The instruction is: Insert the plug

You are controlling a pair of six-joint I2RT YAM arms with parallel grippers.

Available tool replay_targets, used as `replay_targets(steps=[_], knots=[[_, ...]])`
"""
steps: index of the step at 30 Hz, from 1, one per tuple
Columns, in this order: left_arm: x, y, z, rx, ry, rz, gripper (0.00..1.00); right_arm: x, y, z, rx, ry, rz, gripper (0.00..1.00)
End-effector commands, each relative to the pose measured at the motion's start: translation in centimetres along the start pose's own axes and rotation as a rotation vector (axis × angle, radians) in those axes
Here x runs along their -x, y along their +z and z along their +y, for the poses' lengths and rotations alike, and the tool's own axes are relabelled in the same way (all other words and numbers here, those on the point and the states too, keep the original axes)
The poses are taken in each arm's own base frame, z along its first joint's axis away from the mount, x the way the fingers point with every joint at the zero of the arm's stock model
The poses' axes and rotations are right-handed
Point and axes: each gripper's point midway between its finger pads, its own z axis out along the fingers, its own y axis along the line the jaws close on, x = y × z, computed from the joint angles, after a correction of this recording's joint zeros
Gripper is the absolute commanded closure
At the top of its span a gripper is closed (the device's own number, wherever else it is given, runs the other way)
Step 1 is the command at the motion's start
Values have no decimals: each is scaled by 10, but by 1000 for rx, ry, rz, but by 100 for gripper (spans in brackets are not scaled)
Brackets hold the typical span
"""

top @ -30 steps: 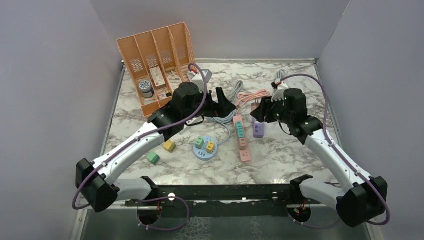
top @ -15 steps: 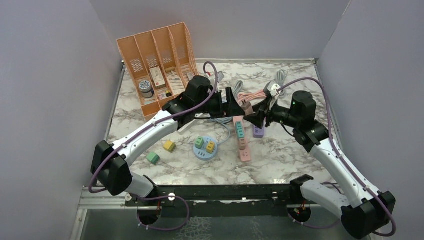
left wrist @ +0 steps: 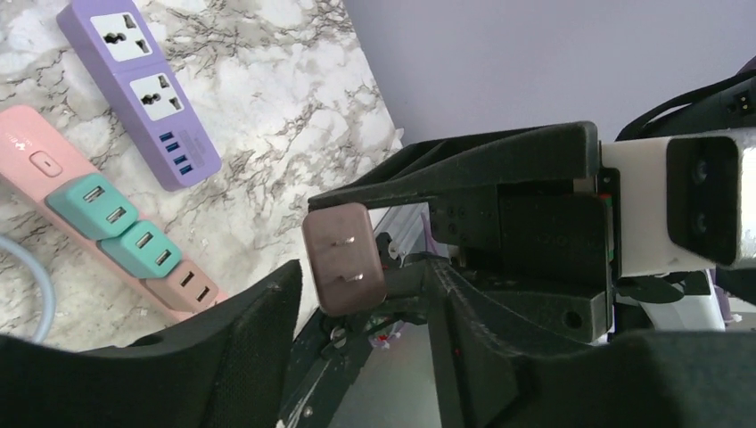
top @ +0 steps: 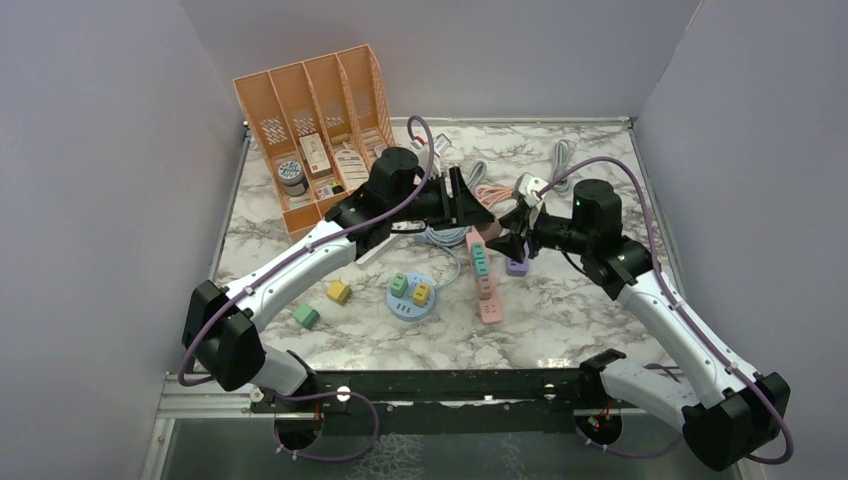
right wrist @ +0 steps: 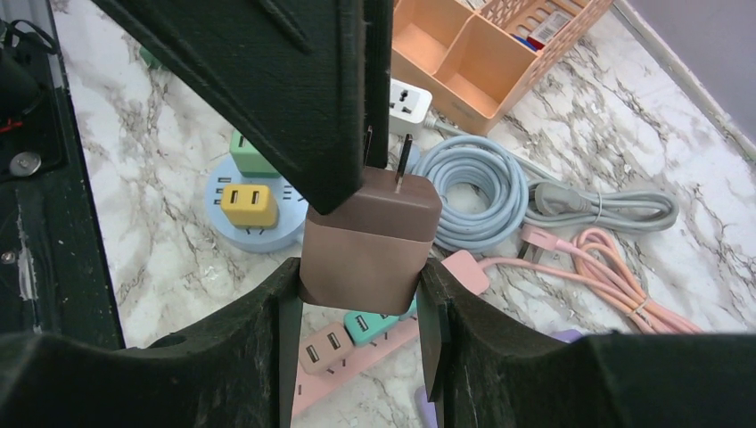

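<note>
At the far left stands a perforated orange plastic organizer [top: 300, 105] with four slots, a round tin [top: 292, 177] in one of them. On the glossy, grey-veined marble table [top: 590, 320] in front of it lie a green cube [top: 306, 316] and a yellow cube [top: 339, 292]. Next comes a round pale-blue socket hub [top: 404, 311] carrying a green and a yellow adapter.

The left gripper [left wrist: 364, 283], matt black with wedge-shaped fingers, hangs above the middle of the table. Its jaws stand apart on either side of the pronged end of the plug [right wrist: 370, 236], with a gap showing on one side, so it is not clamped. One of its fingers [right wrist: 294, 89] fills much of the right wrist view and hides one prong.

Below lie a smooth coil of light-blue cable [right wrist: 477, 192], a grey cable [right wrist: 615, 209] and a looped pink cable [right wrist: 611, 267]. A long pink power strip [top: 491, 308] holds two teal adapters, and a purple strip [left wrist: 147, 89] lies just beside it.

The plug is in the air between the two grippers, above the far end of the pink strip. The right gripper [right wrist: 361, 267] pinches it by its flat sides. It is a matt brown block with rounded corners and two thin flat metal prongs, which point toward the left gripper.
</note>
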Motion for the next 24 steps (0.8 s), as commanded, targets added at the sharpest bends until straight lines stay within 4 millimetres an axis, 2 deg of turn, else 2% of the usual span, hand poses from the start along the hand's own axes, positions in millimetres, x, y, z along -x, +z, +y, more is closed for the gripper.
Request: replay_targets(steps=[1, 6, 9, 11, 13, 16, 20, 24], knots=[[4, 5, -13, -50, -7, 22, 49, 14, -3, 4, 18, -72, -20, 75], [-9, 10, -4, -42, -36, 86, 58, 15, -4, 9, 36, -60, -34, 73], [-14, 12, -9, -83, -28, 126, 74, 15, -4, 11, 42, -51, -38, 72], [-16, 11, -13, -107, -14, 149, 82, 18, -5, 12, 40, -41, -47, 68], [-15, 10, -16, -119, 15, 143, 88, 24, -7, 10, 19, -10, -61, 59], [-6, 4, -22, -130, 78, 103, 90, 36, -14, 9, -34, 84, -100, 39], [8, -11, -33, -189, 162, 7, 90, 50, -28, 16, -71, 219, -163, 35], [16, -30, -46, -262, 224, -95, 90, 79, -47, 17, -141, 424, -316, 35]])
